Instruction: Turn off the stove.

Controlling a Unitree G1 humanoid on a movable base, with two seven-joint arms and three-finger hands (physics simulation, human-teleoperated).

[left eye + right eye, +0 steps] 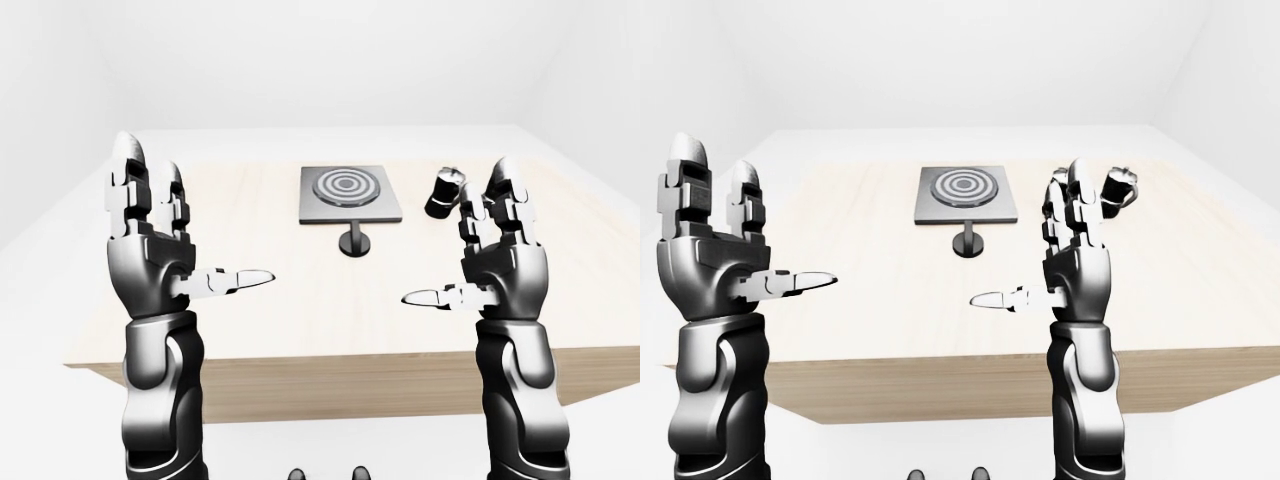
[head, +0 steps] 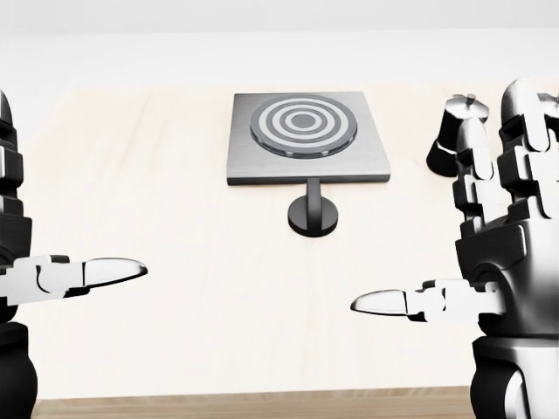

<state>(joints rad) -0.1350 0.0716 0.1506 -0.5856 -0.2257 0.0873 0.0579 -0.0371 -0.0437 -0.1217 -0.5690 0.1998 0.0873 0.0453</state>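
A square grey stove [image 2: 307,138] with a ringed burner lies on a pale wooden table [image 2: 175,192]. Its round black knob [image 2: 313,215] stands on the table just below the stove's near edge. My left hand [image 1: 150,235] is raised at the left, fingers up and thumb out, open and empty. My right hand [image 1: 495,245] is raised at the right in the same pose, open and empty. Both hands stand well short of the knob, one on each side.
A dark cylindrical pot or cup [image 1: 446,192] stands upright on the table to the right of the stove, just behind my right hand's fingers. The table's near edge [image 1: 350,360] runs across the lower part of the eye views. White walls surround the table.
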